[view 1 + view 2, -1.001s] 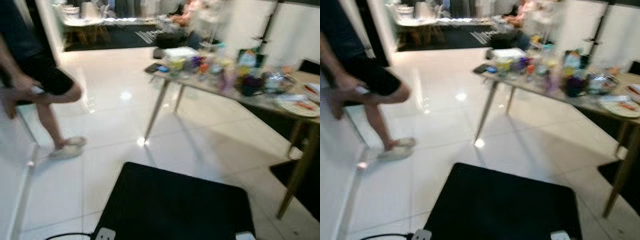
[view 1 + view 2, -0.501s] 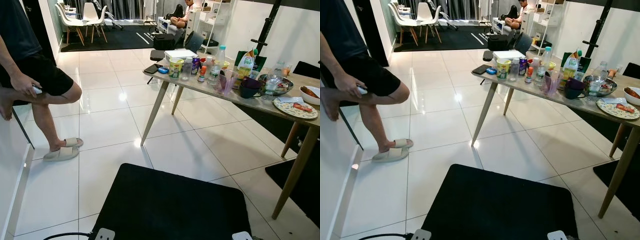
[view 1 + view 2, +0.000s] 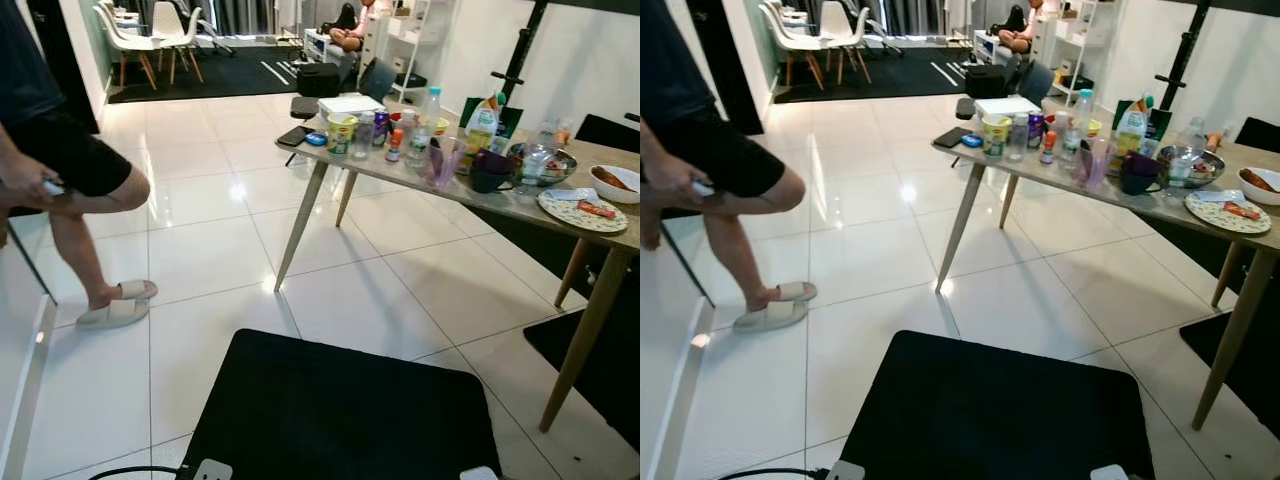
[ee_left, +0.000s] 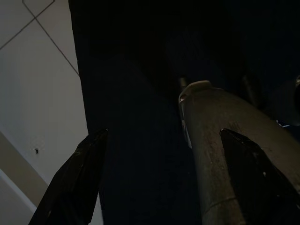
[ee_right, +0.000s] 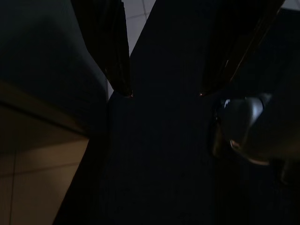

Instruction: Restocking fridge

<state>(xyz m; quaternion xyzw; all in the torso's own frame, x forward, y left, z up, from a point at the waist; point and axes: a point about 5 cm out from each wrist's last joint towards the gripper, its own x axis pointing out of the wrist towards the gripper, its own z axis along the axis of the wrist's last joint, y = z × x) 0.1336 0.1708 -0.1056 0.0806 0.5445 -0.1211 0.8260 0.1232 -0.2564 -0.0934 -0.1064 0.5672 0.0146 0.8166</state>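
A long wooden table (image 3: 500,200) stands ahead to the right, crowded with groceries. On it I make out a clear water bottle (image 3: 430,112), a green cup of noodles (image 3: 341,134), a drink can (image 3: 381,128), a green carton (image 3: 483,125), a purple cup (image 3: 440,162) and a plate of food (image 3: 580,210). My left gripper (image 4: 162,136) hangs open over a dark surface with nothing between its fingers. My right gripper (image 5: 164,93) is open too, with nothing in it, in deep shade.
A person (image 3: 70,170) stands on one slippered foot at the left, close to a white wall. My own black base stands on the white tiles just ahead. White chairs (image 3: 150,30) and a seated person (image 3: 350,35) are far back. A dark rug (image 3: 600,360) lies under the table's right end.
The whole picture has shifted and the blur of a second ago has cleared, so the camera moved. The table looks about as near as before. Nothing on it has moved.
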